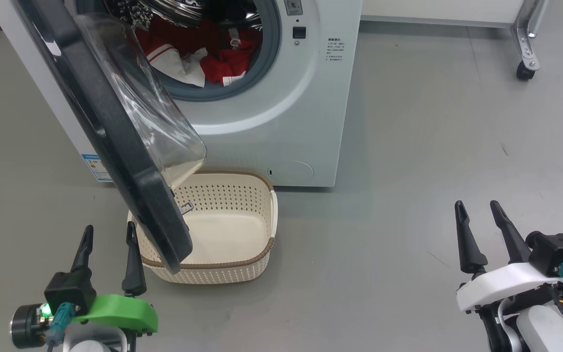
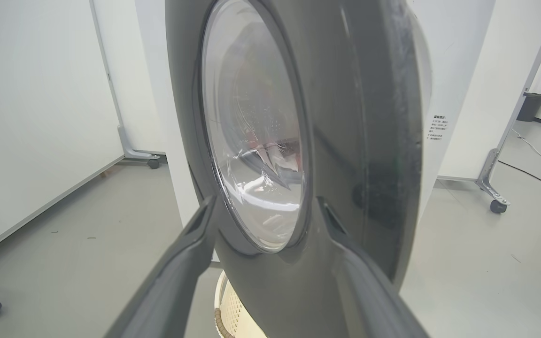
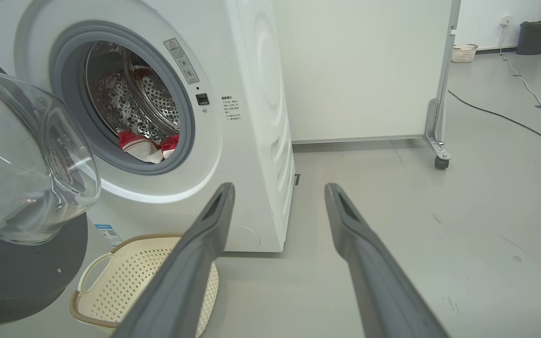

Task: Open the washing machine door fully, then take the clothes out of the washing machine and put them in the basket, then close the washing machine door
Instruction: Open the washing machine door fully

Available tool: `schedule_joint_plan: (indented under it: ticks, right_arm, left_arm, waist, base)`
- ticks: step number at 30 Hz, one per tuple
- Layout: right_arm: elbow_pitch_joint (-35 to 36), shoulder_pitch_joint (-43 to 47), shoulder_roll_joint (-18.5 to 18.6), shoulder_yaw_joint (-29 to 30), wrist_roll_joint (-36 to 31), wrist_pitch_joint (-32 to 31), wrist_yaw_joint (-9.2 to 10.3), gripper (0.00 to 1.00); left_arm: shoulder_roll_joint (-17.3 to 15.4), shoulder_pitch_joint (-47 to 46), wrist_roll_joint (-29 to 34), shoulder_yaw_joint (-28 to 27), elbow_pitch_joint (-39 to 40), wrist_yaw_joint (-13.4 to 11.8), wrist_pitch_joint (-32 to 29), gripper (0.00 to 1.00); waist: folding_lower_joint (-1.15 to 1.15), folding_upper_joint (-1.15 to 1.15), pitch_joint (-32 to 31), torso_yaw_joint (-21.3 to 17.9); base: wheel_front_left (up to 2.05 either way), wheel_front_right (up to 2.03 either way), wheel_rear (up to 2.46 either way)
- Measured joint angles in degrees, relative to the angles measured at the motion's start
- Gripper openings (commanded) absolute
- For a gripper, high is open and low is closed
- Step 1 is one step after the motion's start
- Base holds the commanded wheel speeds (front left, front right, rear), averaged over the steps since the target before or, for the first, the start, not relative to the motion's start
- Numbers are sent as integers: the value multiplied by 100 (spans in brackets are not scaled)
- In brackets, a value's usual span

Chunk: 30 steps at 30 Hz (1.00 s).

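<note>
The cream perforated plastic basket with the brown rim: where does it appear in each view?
Head view: cream perforated basket, lower centre, before the white washing machine.
Left wrist view: a sliver at the bottom edge.
Right wrist view: lower left.
Shared landmark: the round black-rimmed glass door, just above it.

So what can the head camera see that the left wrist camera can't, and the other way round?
Head view: the open right gripper, the red and white clothes lying plainly in the washing machine drum, and the inside of the basket. Left wrist view: the outer face of the washing machine door close up, and a dark bin far off. Both: that door, part of the basket, and the open left gripper.
</note>
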<state>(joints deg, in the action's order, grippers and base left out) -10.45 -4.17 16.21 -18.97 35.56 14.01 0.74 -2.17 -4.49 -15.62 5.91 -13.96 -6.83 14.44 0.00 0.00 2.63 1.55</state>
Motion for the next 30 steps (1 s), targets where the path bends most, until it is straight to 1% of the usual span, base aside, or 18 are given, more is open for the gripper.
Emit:
schedule_joint_plan:
  ticks: [14, 16, 21, 23, 30]
  right_arm:
    - [80, 105, -112, 193, -146, 1, -19, 100]
    - [80, 124, -131, 205, -163, 1, -62, 100]
    - [89, 125, -163, 234, -293, 1, -74, 100]
    - [97, 126, -171, 244, -322, 1, -119, 100]
    - [127, 154, -208, 292, -393, 1, -185, 100]
  left_arm:
    - [0, 0, -12, 5, 5, 0, 0, 100]
    - [0, 0, -38, 8, 7, 0, 0, 100]
    - [0, 0, -55, 19, 7, 0, 0, 100]
    - [0, 0, -73, 22, 5, 0, 0, 100]
    - [0, 2, -86, 22, -3, 0, 0, 100]
  waist:
    - [0, 0, 62, -6]
    - [0, 0, 61, -5]
    - [0, 0, 53, 3]
    - [0, 0, 49, 4]
    - [0, 0, 27, 4]
  base:
    - [0, 0, 0]
    - [0, 0, 0]
    - [0, 0, 0]
    - [0, 0, 0]
    - [0, 0, 0]
